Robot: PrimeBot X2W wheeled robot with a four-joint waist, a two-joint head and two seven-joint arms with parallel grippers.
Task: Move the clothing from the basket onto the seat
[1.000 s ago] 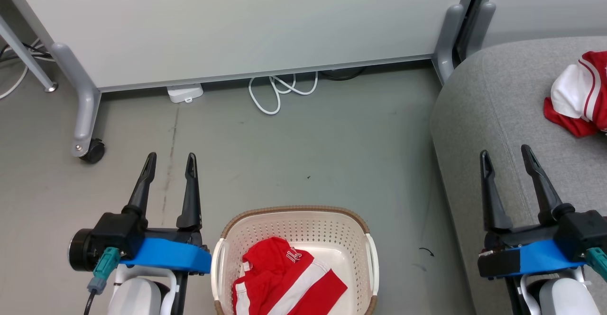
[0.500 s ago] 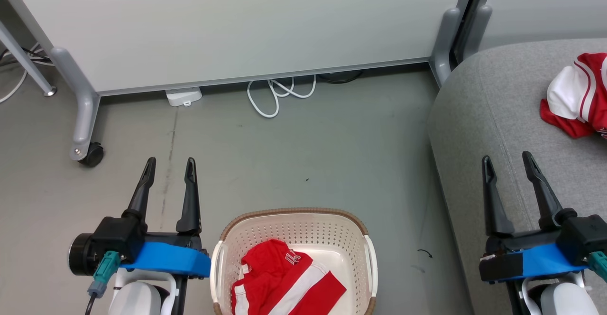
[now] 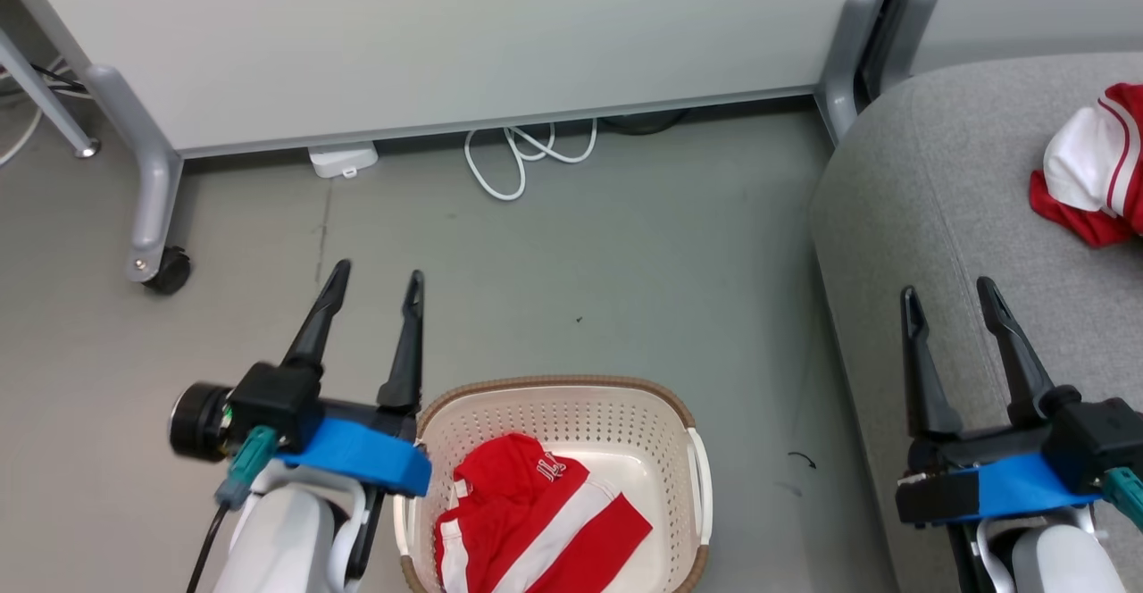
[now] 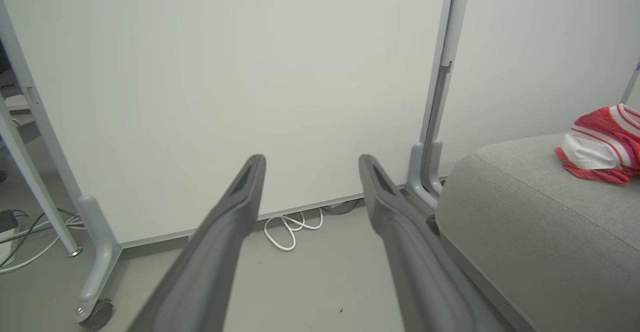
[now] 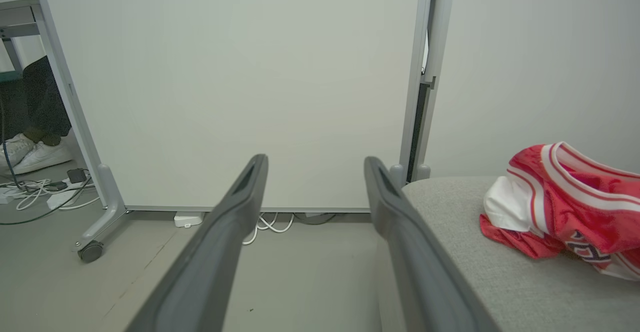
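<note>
A red garment with white stripes (image 3: 536,517) lies crumpled in the cream perforated basket (image 3: 563,410) on the floor at the bottom centre. A second red and white garment (image 3: 1089,173) (image 4: 600,144) (image 5: 565,204) rests on the grey sofa seat (image 3: 929,200) (image 4: 530,212) (image 5: 500,272) at the right. My left gripper (image 3: 375,276) (image 4: 310,159) hangs open and empty just left of the basket, its fingers pointing away over the floor. Over the sofa's front edge my right gripper (image 3: 946,294) (image 5: 315,159) is open and empty, short of the garment there.
A white partition panel (image 3: 446,39) on grey castor legs (image 3: 156,218) stands across the back. A coiled white cable (image 3: 522,160) and a white power block (image 3: 344,160) lie at its foot. In the right wrist view, a person's white shoes (image 5: 30,154) and cables lie beyond the panel's left edge.
My left gripper has moved right and forward, closer to the basket's left rim. The head view has shifted slightly. The right gripper has hardly moved; both stay open.
</note>
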